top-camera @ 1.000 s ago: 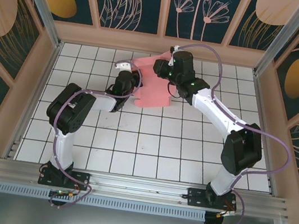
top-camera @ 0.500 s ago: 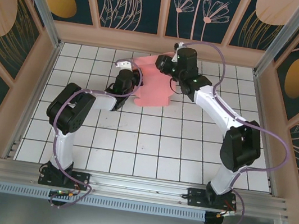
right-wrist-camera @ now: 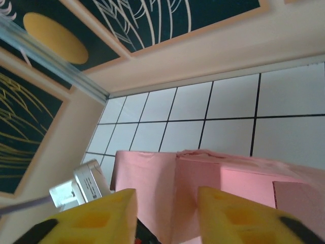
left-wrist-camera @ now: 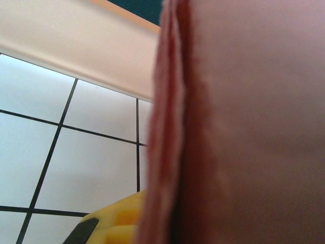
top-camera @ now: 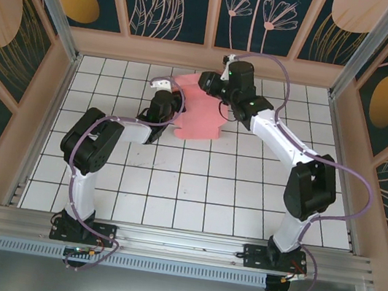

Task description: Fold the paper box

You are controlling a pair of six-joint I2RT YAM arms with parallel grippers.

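The paper box (top-camera: 200, 117) is pink thin card, partly folded, lying on the white tiled floor at the back middle. My left gripper (top-camera: 174, 105) is shut on its left edge. In the left wrist view the card's layered edge (left-wrist-camera: 170, 152) stands right in front of the camera, with one yellow finger (left-wrist-camera: 111, 223) beside it. My right gripper (top-camera: 210, 83) is at the card's far edge. In the right wrist view its jaws (right-wrist-camera: 166, 195) stand apart, with a raised pink flap and crease (right-wrist-camera: 175, 178) in the gap, touching neither finger.
The beige back wall (top-camera: 208, 58) runs just behind the card. Side walls close in the tiled floor (top-camera: 195, 183), which is bare in the middle and near part. The left arm's silver wrist camera (right-wrist-camera: 84, 185) sits beside the card's left corner.
My right gripper has shifted a little towards the back wall and its jaws have widened. The left gripper and the card have stayed in place.
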